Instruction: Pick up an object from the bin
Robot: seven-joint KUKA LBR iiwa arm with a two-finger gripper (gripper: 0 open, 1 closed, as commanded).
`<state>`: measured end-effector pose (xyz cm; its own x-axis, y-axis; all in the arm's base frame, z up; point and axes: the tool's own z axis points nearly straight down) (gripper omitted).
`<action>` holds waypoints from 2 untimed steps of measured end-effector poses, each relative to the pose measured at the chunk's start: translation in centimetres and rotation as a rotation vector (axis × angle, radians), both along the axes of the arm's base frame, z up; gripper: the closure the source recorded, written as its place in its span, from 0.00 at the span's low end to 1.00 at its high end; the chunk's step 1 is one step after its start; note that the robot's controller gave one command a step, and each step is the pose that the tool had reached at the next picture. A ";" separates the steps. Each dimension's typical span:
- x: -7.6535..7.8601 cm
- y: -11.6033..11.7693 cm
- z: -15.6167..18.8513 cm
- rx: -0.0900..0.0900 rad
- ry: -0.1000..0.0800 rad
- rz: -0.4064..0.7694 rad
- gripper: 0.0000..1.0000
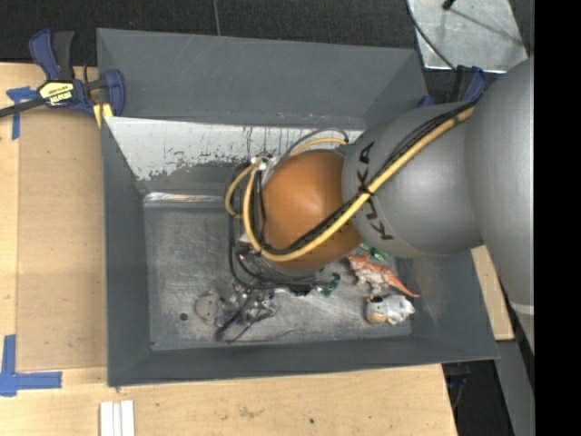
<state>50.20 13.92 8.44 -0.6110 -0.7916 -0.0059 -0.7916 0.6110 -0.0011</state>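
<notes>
Broadly, the grey metal bin (127, 243) takes in the arm (427, 189) from the right, its orange cover (304, 207) over the middle of the floor. Lower, the gripper (243, 312) sits at the near floor just beside a small grey roundish piece (207, 307); whether it is apart or closed cannot be told. An orange toy figure (381, 275) and a whitish crumpled lump (388, 311) lie to the right.

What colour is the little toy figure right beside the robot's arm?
The toy figure is mostly orange, seen in the camera view.
</notes>
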 end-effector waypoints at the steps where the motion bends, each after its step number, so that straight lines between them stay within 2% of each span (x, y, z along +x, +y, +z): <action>1: -0.3 -0.7 0.8 -0.003 0.002 -0.012 1.00; 2: -0.4 -0.1 6.5 -0.004 0.009 -0.026 1.00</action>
